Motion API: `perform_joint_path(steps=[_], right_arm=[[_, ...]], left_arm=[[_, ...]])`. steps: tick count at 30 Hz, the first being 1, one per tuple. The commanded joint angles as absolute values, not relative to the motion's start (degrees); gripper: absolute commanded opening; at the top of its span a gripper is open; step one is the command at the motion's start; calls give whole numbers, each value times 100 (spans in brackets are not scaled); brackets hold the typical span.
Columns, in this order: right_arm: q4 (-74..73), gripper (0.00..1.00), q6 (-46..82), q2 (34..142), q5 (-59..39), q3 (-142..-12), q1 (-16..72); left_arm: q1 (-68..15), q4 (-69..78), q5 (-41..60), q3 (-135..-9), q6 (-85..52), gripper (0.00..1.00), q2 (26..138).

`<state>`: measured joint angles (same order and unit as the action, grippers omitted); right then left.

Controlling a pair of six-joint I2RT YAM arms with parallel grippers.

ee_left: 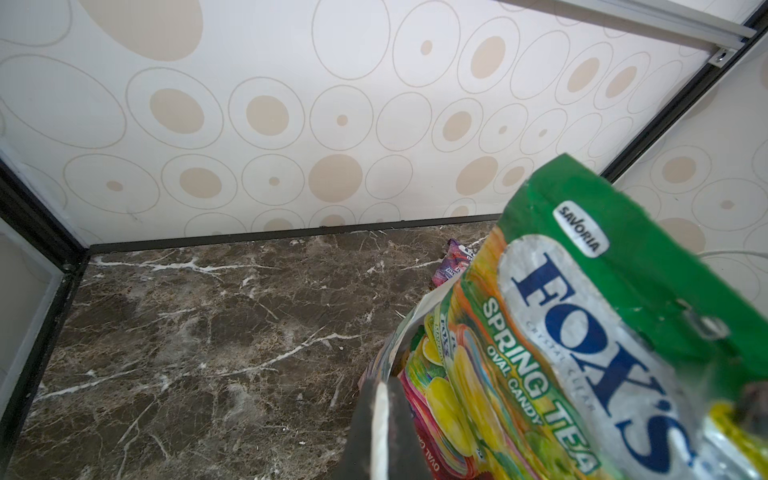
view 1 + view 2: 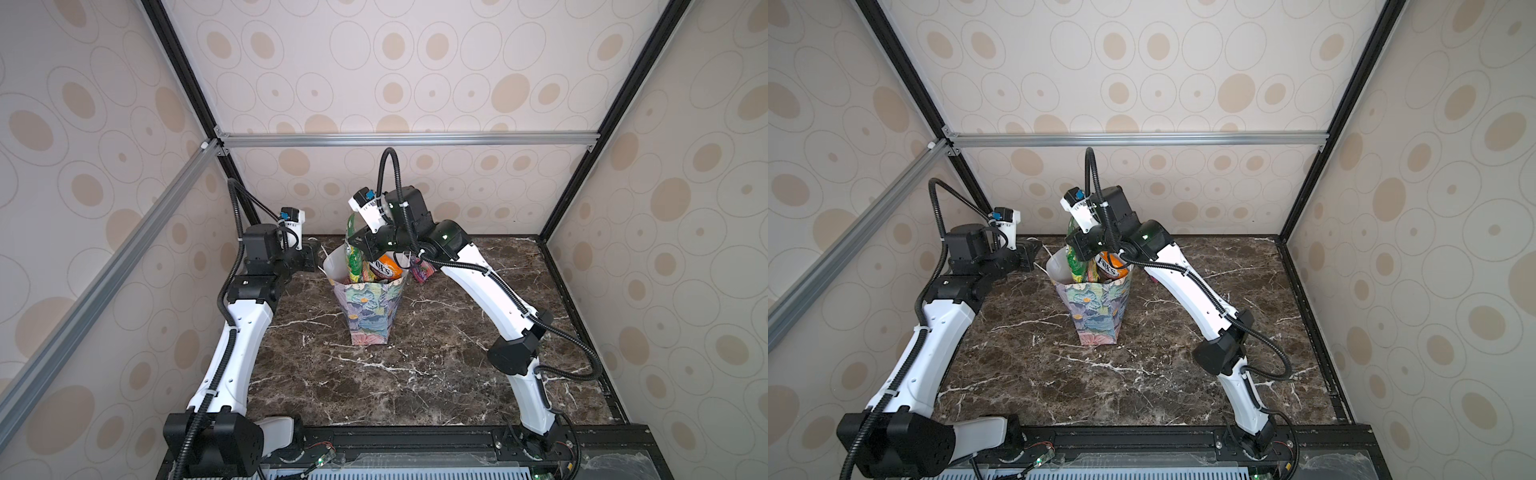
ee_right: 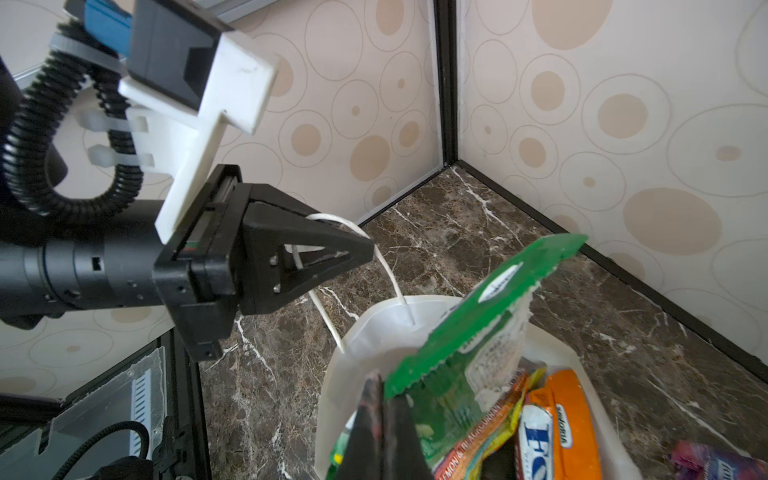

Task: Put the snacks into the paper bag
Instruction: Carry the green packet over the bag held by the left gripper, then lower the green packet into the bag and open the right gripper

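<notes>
as the left gripper, pinched shut on the thin white cord handle, apparently steadies the pastel floral paper bag at mid-table, the right gripper, closed on a crinkly green snack packet, holds it half inside; a pink-purple packet lies far right.

We raise our left arm from its base at the near left. It bends at the elbow, and the forearm turns inward and runs roughly level. The left gripper points sideways toward the middle, its jaws closed to a narrow tip. Our right arm climbs from its base at the near right, folds at the elbow and leans across to the middle. There its wrist bends over, and the right gripper points downward with its jaws pressed together. The two grippers sit near each other without touching.
</notes>
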<state>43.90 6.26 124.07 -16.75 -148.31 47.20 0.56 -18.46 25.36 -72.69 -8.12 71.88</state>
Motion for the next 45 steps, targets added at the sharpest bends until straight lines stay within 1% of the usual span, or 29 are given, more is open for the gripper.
perform_joint_path(steps=[1, 5, 10, 14, 16, 19, 23, 25, 26, 28, 29, 30, 32, 35, 37, 40, 43, 44, 45], right_arm=[[3958, 0, 722, 12473, -1932, -15060, 4810], [3838, 0, 861, 12367, -2103, -14776, 4811], [3899, 0, 847, 12053, -1722, -14111, 4779], [3631, 0, 981, 11729, -1727, -13348, 4660], [3687, 0, 1011, 11643, -1645, -13213, 4591], [3968, 0, 982, 11516, -1385, -12998, 4488], [4527, 2, 760, 11322, -678, -13003, 4462], [4890, 7, 640, 11278, -272, -13067, 4463], [5067, 12, 601, 11263, -53, -13101, 4458], [5295, 31, 559, 11241, 127, -13125, 4471], [5363, 39, 534, 11226, 140, -13129, 4469], [5391, 43, 499, 11224, 140, -13130, 4490], [5429, 48, 405, 11239, 336, -13388, 4553], [5505, 49, 52, 11356, 837, -13787, 4746], [5560, 46, -119, 11483, 867, -14124, 4852], [5600, 44, -207, 11677, 684, -14502, 5009], [5305, 43, -196, 11755, 332, -14440, 5185], [5175, 41, -187, 11804, 157, -14400, 5224], [5084, 37, -176, 11873, 22, -14412, 5248]], left_arm=[[61, -1462, 2471, -7603, -694, 0, 6970], [61, -1464, 2465, -7602, -681, 1, 6941], [61, -1448, 2468, -7598, -699, 0, 6967], [56, -1468, 2507, -7619, -702, 0, 6989], [61, -1467, 2495, -7607, -690, 0, 6964], [61, -1467, 2449, -7605, -682, 0, 6930], [62, -1467, 2428, -7603, -676, 0, 6917], [62, -1468, 2429, -7610, -677, 0, 6926], [62, -1468, 2428, -7607, -677, 1, 6926], [60, -1468, 2422, -7611, -683, 1, 6925], [62, -1461, 2428, -7603, -694, 1, 6917], [62, -1456, 2426, -7603, -692, 1, 6917], [62, -1463, 2430, -7603, -690, 1, 6917], [61, -1451, 2419, -7593, -694, 1, 6917], [57, -1456, 2422, -7594, -694, 1, 6917], [62, -1451, 2418, -7594, -693, 1, 6926], [60, -1441, 2425, -7585, -694, 1, 6926], [62, -1441, 2419, -7589, -694, 1, 6926], [62, -1442, 2424, -7585, -694, 1, 6930]])
